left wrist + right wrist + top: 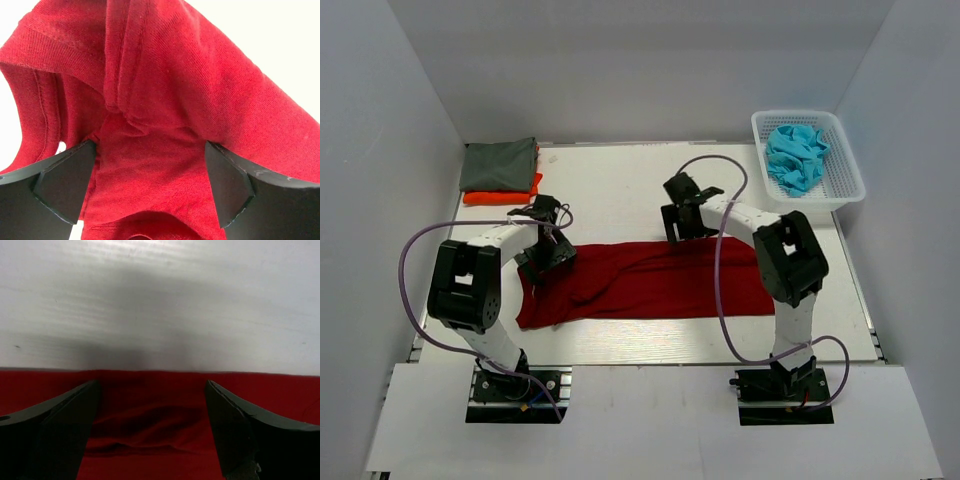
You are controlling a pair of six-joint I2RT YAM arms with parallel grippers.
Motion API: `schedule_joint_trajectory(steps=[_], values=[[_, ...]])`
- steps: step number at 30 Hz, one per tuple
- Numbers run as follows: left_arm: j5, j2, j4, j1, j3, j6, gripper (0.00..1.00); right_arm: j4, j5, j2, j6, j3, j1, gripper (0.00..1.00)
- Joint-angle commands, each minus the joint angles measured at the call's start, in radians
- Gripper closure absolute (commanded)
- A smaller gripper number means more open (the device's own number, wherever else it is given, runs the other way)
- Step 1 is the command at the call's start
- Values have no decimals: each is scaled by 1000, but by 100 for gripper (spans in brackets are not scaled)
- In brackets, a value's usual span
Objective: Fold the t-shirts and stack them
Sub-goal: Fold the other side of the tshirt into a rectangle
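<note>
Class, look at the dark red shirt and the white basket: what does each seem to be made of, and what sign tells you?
The dark red shirt: likely knitted cotton-type cloth, matte; fine ribbed texture, stitched hem, soft folds. The white basket: probably moulded plastic, smooth; rigid open lattice walls.

White, seemingly plastic basket sits at table's far-right corner.
</note>
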Motion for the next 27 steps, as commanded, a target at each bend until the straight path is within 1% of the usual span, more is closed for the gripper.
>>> schedule_joint_trajectory(steps=[1,5,9,10,11,14,19,20,21,23,24,27], values=[[-41,18,2,4,11,-8,0,-83,109,18,-3,42,35,10],[-96,64,-42,4,48,-8,0,-103,184,4,-5,-17,55,10],[-121,90,-64,4,69,-17,0,-174,299,-10,64,-57,45,10],[-133,90,-64,4,70,-17,0,-186,360,-11,70,-67,42,10],[-133,101,-74,13,70,-26,0,-220,385,-16,111,-84,44,10],[-157,110,-87,13,89,-26,0,-243,448,-47,144,-129,29,10],[-167,110,-99,36,80,-26,0,-306,511,-112,257,-222,-50,10],[-167,101,-99,36,80,-26,0,-321,556,-122,277,-238,-59,10],[-167,101,-88,36,80,-26,0,-361,567,-152,317,-254,-94,10],[-155,101,-78,47,80,-17,0,-381,574,-172,345,-277,-137,10],[-142,101,-77,47,80,-17,0,-381,572,-221,355,-294,-157,10],[-142,101,-67,57,80,-6,0,-384,568,-290,374,-330,-209,10]])
